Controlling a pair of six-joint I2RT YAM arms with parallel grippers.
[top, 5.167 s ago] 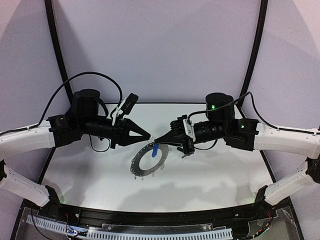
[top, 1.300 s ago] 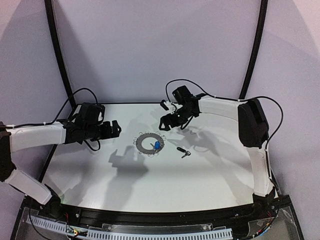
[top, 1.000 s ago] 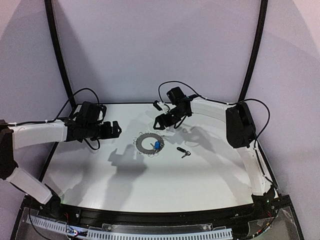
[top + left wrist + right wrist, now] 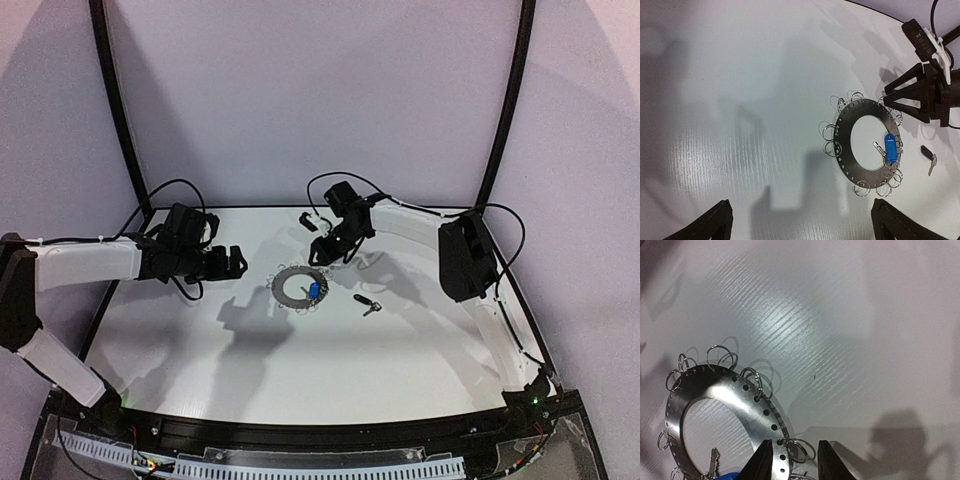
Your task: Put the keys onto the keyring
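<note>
The keyring (image 4: 287, 286) is a flat grey disc lying on the white table, with thin wire loops round its rim. The blue-headed key (image 4: 314, 290) hangs on its right side, blade over the central hole (image 4: 891, 148). The black-headed key (image 4: 368, 303) lies loose on the table to the right of the ring (image 4: 927, 154). My right gripper (image 4: 318, 257) hovers at the ring's far rim, its jaws narrow but apart either side of one wire loop (image 4: 799, 450). My left gripper (image 4: 237, 262) is wide open and empty, to the left of the ring (image 4: 802, 222).
The white table (image 4: 250, 350) ends in a black curved frame at the near edge. The right arm's white links (image 4: 500, 320) arch along the table's right side. Cables trail from both wrists.
My right gripper has moved left to the keyring's far rim and its jaws have narrowed around a wire loop. The left gripper has shifted slightly. Ring and keys lie unmoved.
</note>
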